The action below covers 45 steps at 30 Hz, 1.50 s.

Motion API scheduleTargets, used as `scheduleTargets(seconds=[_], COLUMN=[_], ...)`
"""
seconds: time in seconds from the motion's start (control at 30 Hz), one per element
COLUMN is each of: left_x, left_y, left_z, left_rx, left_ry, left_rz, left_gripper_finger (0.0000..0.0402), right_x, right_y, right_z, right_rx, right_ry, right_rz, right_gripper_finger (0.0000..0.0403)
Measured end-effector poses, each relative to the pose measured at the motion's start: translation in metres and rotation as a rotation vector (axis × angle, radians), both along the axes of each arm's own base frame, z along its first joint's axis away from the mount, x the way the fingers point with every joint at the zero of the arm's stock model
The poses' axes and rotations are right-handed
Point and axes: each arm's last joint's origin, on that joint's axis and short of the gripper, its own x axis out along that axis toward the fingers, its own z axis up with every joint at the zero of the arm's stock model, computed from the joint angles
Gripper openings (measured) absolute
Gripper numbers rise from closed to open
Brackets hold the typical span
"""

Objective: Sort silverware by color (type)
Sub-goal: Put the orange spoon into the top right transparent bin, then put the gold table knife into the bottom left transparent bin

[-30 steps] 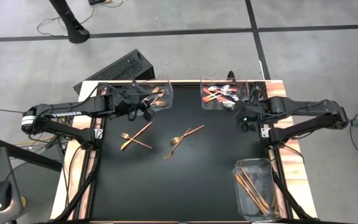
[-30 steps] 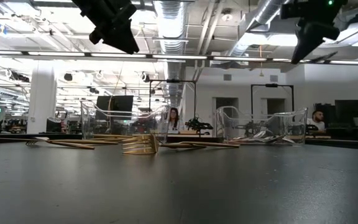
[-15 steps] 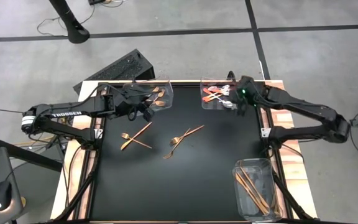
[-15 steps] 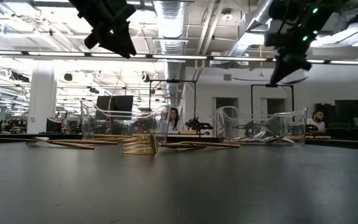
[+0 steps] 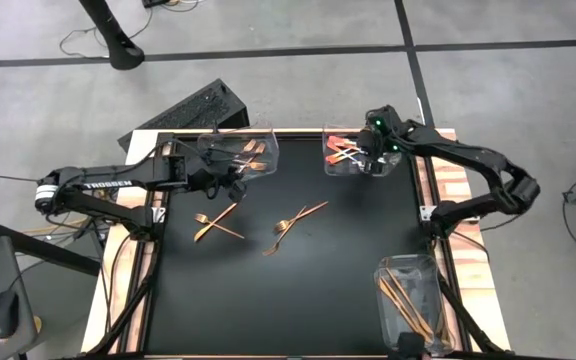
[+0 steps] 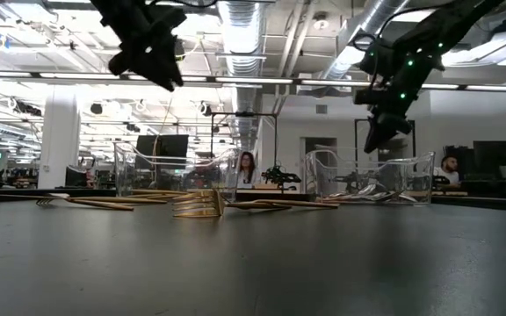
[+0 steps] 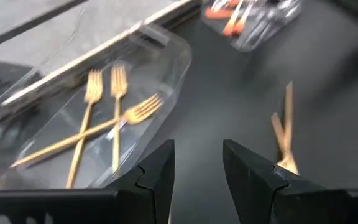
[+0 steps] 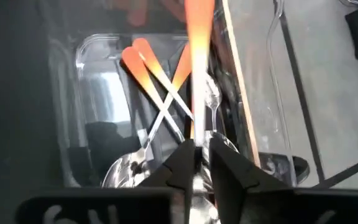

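My right gripper (image 8: 197,152) above spoon bin (image 5: 333,165), fingers near-closed on red-handled spoon (image 8: 197,37), hung over matching spoons for drop. My left gripper (image 7: 197,165) open beside fork bin (image 7: 166,50), empty.

A grey concrete floor (image 5: 298,90) crossed by dark lines surrounds the black table (image 5: 288,290). Beyond the table lies a large open room with a white column (image 6: 60,132), exposed ceiling ducts (image 6: 240,22), long strip lights (image 6: 262,81), dark monitors (image 6: 161,146), and people seated at desks far off.
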Motion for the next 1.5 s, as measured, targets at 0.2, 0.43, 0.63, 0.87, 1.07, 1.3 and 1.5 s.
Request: scheduleTargets(seconds=[0.2, 0.43, 0.63, 0.87, 1.07, 1.3, 1.5], left_x=[-0.006, -0.01, -0.021, -0.035, -0.041, -0.051, -0.058], left_y=[-0.005, -0.009, -0.011, -0.008, -0.009, -0.012, -0.014], left_z=[-0.022, -0.045, -0.089, -0.132, -0.148, -0.163, -0.172], left_rx=[-0.049, -0.145, -0.194, -0.238, -0.243, -0.257, -0.248], left_ry=[0.111, 0.161, 0.229, 0.23, 0.23, 0.278, 0.295], left_rz=[-0.051, -0.149, -0.155, -0.171, -0.227, -0.258, -0.278], left_gripper_finger=[0.0123, 0.0123, 0.0123, 0.0123, 0.0123, 0.0123, 0.0093], right_x=[0.004, 0.006, 0.018, 0.04, 0.05, 0.054, 0.056], right_y=[-0.008, 0.014, 0.054, 0.095, 0.124, 0.146, 0.159], right_z=[0.007, 0.038, 0.06, 0.062, 0.062, 0.062, 0.062], right_rx=[-0.088, -0.007, 0.14, 0.325, 0.353, 0.365, 0.386], right_ry=[-0.08, -0.385, -0.625, -0.718, -0.748, -0.771, -0.8], right_rz=[-0.077, -0.301, -0.329, -0.299, -0.323, -0.335, -0.359], right_gripper_finger=[0.013, 0.0161, 0.0145, 0.0138, 0.0137, 0.0137, 0.0137])
